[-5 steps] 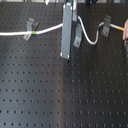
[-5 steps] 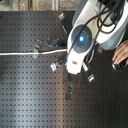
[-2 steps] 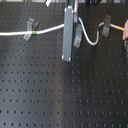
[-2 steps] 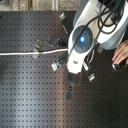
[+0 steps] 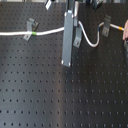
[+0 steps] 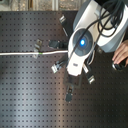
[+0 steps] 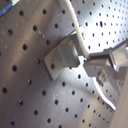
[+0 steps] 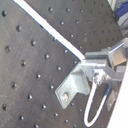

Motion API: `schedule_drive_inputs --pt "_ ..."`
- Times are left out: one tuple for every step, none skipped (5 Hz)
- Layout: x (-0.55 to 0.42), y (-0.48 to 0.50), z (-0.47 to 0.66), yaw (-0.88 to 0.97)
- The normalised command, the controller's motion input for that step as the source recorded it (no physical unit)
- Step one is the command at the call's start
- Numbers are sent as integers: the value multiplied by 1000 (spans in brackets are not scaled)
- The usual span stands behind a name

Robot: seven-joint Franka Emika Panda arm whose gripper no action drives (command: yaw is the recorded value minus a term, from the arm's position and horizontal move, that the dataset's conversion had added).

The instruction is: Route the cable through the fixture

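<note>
Surface: black perforated board [image 5: 60, 100], matte, with a regular grid of small holes, filling both exterior views.
Cable: one long thin white flexible cord [image 5: 50, 32], smooth and round; in the first exterior view it enters from the first exterior view's left, crosses the board, goes behind the gripper, dips in a U-shaped loop and rises towards the right.
Band: one short green-yellow stretch [image 5: 33, 34] on the cable, at the leftmost clip.
Second band: yellow-orange stretch on the cable near the first exterior view's right edge.
Clips: three small grey metal brackets counted along the cable in the first exterior view, left [image 5: 31, 24], middle [image 5: 77, 42] and right [image 5: 106, 26]; folded sheet shape, upright on the board.
Middle clip, close: in the first wrist view an angled grey bracket [image 7: 64, 56] with the cable touching its upper edge; in the second wrist view a screw head shows on its foot.
Gripper: one, grey, boxy and elongated [image 5: 68, 55], just beside the middle clip; whether its jaws are apart or together, and whether they grasp the cable, cannot be told.
Arm: white rounded housing with a blue glowing disc [image 6: 82, 42].
Hand: one human hand [image 6: 121, 54] at the second exterior view's right edge.
</note>
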Motion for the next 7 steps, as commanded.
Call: schedule_drive_inputs --pt "-220 51 280 0" --pt "-124 32 285 0" --pt "3 3 242 0" --pt "-37 -185 277 0" --pt "-74 -166 138 0" --pt "-84 -93 203 0" --pt "-12 -97 486 0"
